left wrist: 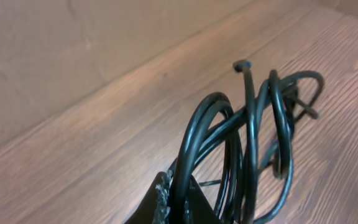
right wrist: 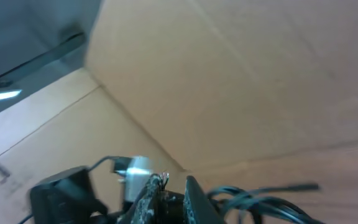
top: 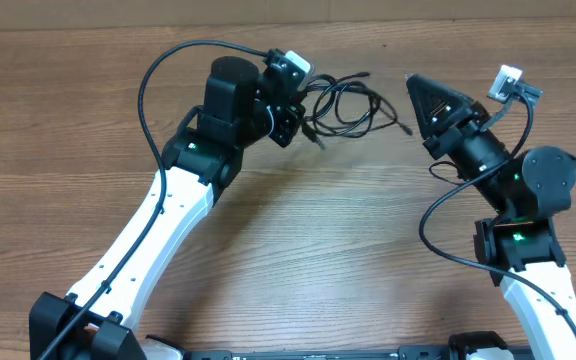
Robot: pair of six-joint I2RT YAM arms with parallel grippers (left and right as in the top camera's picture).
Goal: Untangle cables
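Cables (top: 346, 100): looped bundle, 12 o'clock above counter (top: 298, 250), gripped by left hand (top: 303, 122). Right hand (top: 414, 81): narrow, empty, at bundle's 3 o'clock. Free plug end (top: 405, 128) best drawn outward slowly.

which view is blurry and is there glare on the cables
Overhead: sharp and evenly lit, the cables casting only faint shadows. Left wrist: cables fairly crisp, with a pale sheen along the loops; the fingers at the bottom edge are soft. Right wrist: blurred throughout, cables smeared at the lower edge.
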